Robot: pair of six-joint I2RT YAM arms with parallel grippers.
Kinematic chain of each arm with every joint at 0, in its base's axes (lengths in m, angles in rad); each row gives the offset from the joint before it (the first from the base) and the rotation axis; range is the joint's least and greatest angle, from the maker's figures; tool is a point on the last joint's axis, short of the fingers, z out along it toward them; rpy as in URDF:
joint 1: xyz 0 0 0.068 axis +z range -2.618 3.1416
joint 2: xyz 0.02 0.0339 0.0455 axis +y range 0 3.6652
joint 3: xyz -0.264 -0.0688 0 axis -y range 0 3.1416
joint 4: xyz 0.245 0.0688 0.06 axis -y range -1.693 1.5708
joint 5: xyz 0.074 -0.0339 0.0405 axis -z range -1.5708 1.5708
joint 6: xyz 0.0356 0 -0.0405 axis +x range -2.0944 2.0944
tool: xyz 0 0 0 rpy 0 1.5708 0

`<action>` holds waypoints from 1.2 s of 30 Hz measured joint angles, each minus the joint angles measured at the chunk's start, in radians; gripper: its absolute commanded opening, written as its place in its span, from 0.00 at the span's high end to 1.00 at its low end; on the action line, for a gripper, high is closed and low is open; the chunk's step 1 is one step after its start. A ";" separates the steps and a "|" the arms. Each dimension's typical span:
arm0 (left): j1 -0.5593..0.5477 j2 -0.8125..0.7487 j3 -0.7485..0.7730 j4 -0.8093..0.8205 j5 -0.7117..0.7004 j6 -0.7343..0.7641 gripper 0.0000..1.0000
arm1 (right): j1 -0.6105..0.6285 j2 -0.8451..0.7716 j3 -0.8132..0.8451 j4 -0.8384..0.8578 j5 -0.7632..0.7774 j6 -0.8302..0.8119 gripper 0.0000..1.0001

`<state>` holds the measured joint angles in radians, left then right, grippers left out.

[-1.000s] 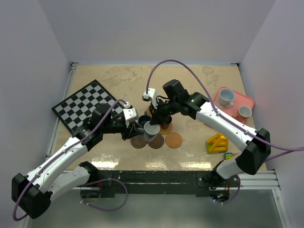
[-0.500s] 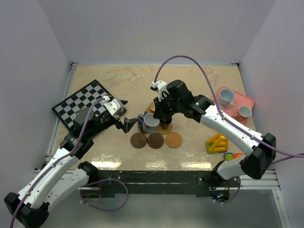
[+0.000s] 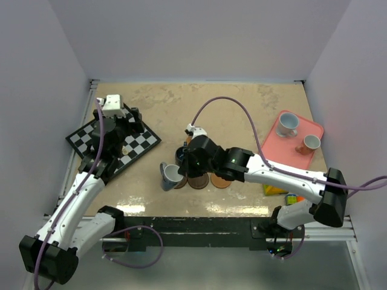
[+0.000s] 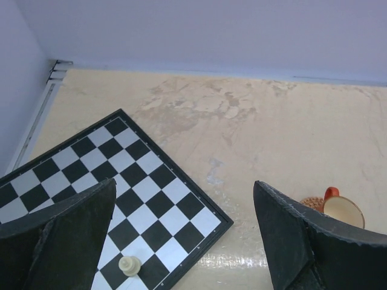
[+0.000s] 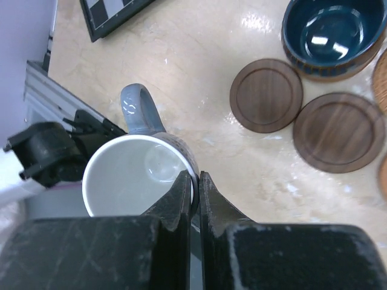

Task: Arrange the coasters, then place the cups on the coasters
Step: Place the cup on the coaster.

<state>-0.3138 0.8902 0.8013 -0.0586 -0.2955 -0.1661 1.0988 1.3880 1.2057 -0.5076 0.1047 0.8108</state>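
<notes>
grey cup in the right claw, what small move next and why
Probably carry the grey cup over to the nearer dark brown coaster and lower it: the right claw grips its rim, and that coaster lies bare.

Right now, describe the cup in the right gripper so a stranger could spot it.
Start at the chessboard on the left and move toward the dark brown coasters. Just short of them, the cup is pinched by its rim in the right gripper. It's grey outside and white inside, unlike the dark blue cup nearby.
</notes>
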 measured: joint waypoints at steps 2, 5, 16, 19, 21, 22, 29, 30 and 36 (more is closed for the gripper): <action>0.025 -0.003 -0.001 -0.006 -0.008 -0.019 0.00 | 0.034 0.038 0.004 0.002 0.048 0.072 1.00; 0.026 -0.008 -0.002 -0.010 -0.008 -0.034 0.00 | 0.076 0.130 0.041 -0.031 0.119 0.156 1.00; 0.026 -0.035 -0.012 -0.013 -0.017 -0.033 0.00 | 0.151 0.371 0.236 -0.238 0.343 0.328 1.00; 0.026 -0.035 -0.013 -0.014 -0.023 -0.033 0.00 | 0.150 0.389 0.274 -0.269 0.388 0.340 1.00; 0.026 -0.035 -0.013 -0.014 -0.024 -0.033 0.00 | 0.149 0.404 0.294 -0.282 0.412 0.343 1.00; 0.026 -0.035 -0.013 -0.014 -0.024 -0.032 0.00 | 0.149 0.412 0.303 -0.290 0.425 0.343 1.00; 0.026 -0.035 -0.013 -0.015 -0.024 -0.032 0.00 | 0.142 0.444 0.309 -0.315 0.464 0.346 1.00; 0.026 -0.035 -0.013 -0.015 -0.024 -0.032 0.00 | 0.140 0.444 0.309 -0.316 0.465 0.345 1.00; 0.026 -0.027 -0.013 -0.015 -0.023 -0.032 0.00 | 0.119 0.444 0.309 -0.314 0.474 0.337 1.00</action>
<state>-0.2878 0.8631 0.7883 -0.0738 -0.3183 -0.1986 1.2182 1.8324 1.5143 -0.8219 0.5789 1.1481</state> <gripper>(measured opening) 0.997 0.048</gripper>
